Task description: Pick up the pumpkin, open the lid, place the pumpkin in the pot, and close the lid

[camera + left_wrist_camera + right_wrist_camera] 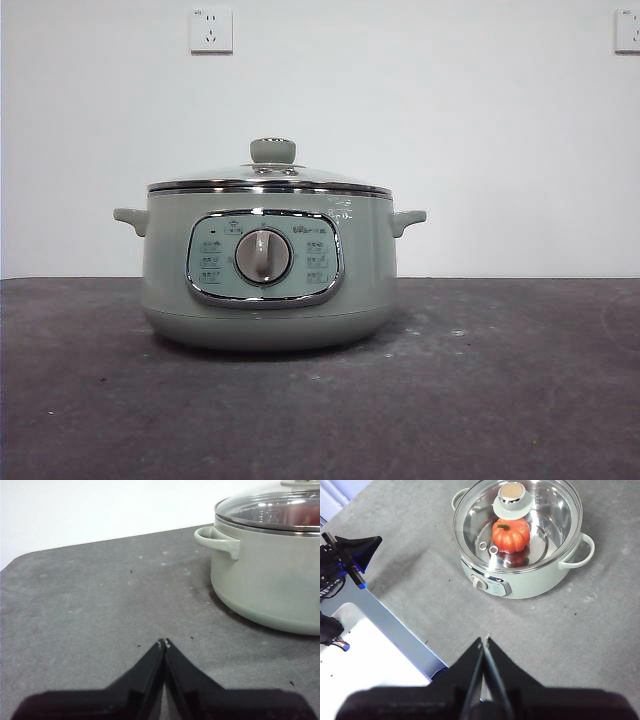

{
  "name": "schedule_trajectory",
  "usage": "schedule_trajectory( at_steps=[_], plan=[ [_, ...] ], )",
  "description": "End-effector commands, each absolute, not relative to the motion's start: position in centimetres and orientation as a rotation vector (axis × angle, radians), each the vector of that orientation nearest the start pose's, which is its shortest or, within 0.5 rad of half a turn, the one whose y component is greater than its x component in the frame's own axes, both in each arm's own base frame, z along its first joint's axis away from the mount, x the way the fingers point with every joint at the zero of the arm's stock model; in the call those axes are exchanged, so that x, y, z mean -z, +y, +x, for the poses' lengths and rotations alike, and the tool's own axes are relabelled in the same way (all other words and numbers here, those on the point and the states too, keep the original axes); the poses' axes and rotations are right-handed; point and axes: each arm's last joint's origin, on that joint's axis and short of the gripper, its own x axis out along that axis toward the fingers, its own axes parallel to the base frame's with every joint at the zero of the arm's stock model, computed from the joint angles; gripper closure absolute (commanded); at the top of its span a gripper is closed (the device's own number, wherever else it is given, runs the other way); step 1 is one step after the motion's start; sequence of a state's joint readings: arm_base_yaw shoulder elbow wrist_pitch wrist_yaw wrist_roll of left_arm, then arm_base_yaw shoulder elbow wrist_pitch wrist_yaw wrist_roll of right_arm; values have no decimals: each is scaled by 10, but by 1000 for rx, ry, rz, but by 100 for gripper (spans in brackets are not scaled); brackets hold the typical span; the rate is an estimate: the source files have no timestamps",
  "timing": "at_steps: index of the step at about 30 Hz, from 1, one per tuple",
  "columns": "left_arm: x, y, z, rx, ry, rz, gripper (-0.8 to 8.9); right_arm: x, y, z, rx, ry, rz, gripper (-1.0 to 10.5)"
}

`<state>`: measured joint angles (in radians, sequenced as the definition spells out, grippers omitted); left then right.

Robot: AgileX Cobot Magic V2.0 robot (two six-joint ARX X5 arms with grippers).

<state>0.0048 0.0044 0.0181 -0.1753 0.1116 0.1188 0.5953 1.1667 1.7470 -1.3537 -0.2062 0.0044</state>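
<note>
Since the pumpkin (510, 535) already sits inside the pot (530, 582) under the seated lid (517, 525), the task looks finished; left claw (164, 642) and right claw (484, 640), both pressed together and empty, need only wait clear above the surface (500, 400)

We see our left arm's black two-jawed claw (164, 642) held low over the grey counter (90, 610), its jaws pressed together so the tips meet, gripping nothing. Our right arm's black two-jawed claw (484, 641) hangs high above the same counter, looking steeply down, its jaws likewise closed tip to tip and empty. In the right wrist view the left claw (357, 550) also shows as a dark wedge, well apart from the right one.
</note>
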Motion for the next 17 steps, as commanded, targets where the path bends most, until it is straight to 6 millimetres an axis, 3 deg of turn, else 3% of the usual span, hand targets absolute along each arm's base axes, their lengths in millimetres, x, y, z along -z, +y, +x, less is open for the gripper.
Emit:
schedule_trajectory(
  at_steps=[1, 7, 11, 17],
  plan=[
    [-147, -2, 96, 109, 169, 101, 818, -462, 92, 125, -754, 797, -149, 946],
    [-147, -2, 96, 109, 169, 101, 817, -462, 92, 125, -752, 796, -150, 946],
    [-147, -2, 96, 109, 168, 101, 818, -468, 78, 117, -734, 717, -198, 946],
    [-147, -2, 96, 109, 168, 101, 818, -493, 47, 87, -690, 384, -101, 945]
  ],
)
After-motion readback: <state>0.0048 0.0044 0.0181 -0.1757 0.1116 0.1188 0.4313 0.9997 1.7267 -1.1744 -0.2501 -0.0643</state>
